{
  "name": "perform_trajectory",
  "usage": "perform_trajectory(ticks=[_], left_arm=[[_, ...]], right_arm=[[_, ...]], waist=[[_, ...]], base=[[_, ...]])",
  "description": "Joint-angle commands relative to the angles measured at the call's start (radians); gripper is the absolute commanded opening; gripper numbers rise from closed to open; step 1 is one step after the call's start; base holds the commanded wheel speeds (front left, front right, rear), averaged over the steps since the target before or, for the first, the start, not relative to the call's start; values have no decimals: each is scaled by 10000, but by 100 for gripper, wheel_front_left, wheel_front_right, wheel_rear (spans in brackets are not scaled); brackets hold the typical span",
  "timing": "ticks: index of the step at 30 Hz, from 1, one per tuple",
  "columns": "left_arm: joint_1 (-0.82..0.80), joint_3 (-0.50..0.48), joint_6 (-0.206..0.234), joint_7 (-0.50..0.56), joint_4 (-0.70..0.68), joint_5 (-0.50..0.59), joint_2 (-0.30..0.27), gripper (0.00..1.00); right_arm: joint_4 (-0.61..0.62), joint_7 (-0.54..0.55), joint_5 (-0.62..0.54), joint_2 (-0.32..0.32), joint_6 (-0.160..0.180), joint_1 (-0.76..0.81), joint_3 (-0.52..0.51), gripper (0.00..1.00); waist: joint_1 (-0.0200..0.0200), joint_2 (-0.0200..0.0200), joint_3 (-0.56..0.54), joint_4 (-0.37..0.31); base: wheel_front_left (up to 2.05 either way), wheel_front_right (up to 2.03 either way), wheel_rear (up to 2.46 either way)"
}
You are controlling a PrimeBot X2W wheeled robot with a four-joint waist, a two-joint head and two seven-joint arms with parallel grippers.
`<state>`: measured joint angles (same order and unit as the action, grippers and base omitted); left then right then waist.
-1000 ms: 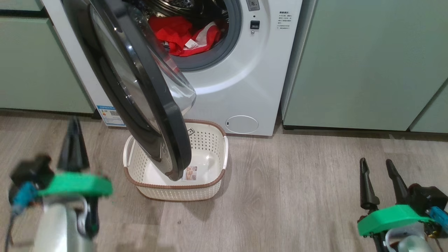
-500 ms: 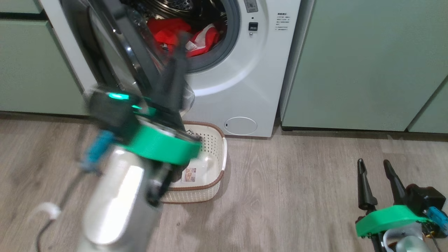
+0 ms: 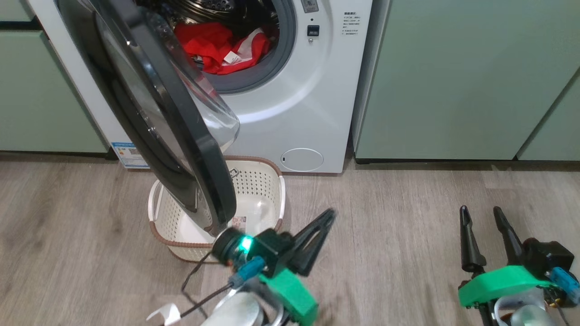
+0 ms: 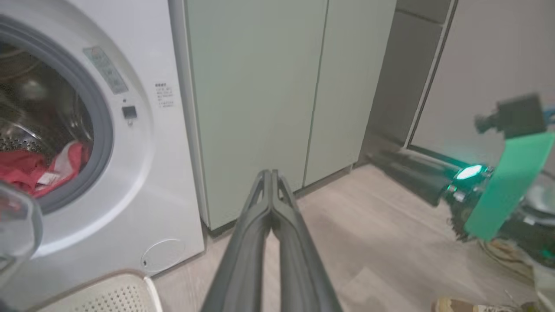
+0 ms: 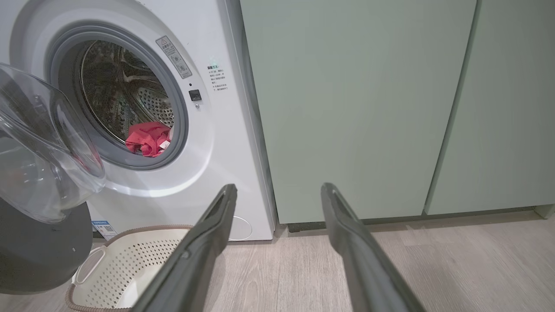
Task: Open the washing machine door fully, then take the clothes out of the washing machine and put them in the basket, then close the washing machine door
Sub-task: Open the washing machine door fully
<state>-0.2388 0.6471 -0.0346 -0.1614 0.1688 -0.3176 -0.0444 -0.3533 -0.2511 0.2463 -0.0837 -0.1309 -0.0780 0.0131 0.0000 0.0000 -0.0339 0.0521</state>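
Door part open, laundry in the drum, both arms low and holding nothing.

The washing machine door [image 3: 149, 113] stands swung out from the washing machine [image 3: 294, 104] and hangs over the left part of the basket [image 3: 260, 181]. It probably needs pushing wider, so that it stops blocking the drop into the basket. The basket sits on the floor [image 3: 385, 217] against the foot of the machine, directly below the opening, seemingly so clothes can fall a short way. The clothes [image 3: 217, 47], red with a small tag, lie bunched at the front lip of the drum within easy reach. The left gripper [image 3: 330, 213] has its jaws pressed together, empty, just right of the basket. The right gripper [image 3: 480, 210] waits with jaws wide, well apart by the floor's right edge.
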Motion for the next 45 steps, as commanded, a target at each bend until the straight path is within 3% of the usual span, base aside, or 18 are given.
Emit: perform_trajectory(ticks=[1, 12, 19, 31, 45], left_arm=[[-356, -347, 87, -272, 332, -44, -62, 0], [-1121, -1053, 597, -986, 2782, -636, -60, 0], [-1682, -2049, 888, -1001, 2747, -622, -59, 0], [-1548, -2808, 1154, -1003, 3122, -785, -59, 0], [-947, -3723, 1048, -1004, 2992, -526, -61, 0]], right_arm=[[305, -107, 6, -163, 2, -159, 189, 100], [281, -107, -21, -181, 2, -179, 207, 100], [291, -107, -35, -167, 2, -251, 264, 100], [250, -107, -33, -121, 2, -254, 210, 100], [203, -107, 5, -73, 2, -136, 138, 100]], waist=[[0, 0, 24, -12], [0, 0, 110, 4], [0, 0, 314, 25], [0, 0, 401, 308], [0, 0, 269, 1589]], base=[[0, 0, 0], [0, 0, 0], [0, 0, 0], [0, 0, 0], [0, 0, 0]])
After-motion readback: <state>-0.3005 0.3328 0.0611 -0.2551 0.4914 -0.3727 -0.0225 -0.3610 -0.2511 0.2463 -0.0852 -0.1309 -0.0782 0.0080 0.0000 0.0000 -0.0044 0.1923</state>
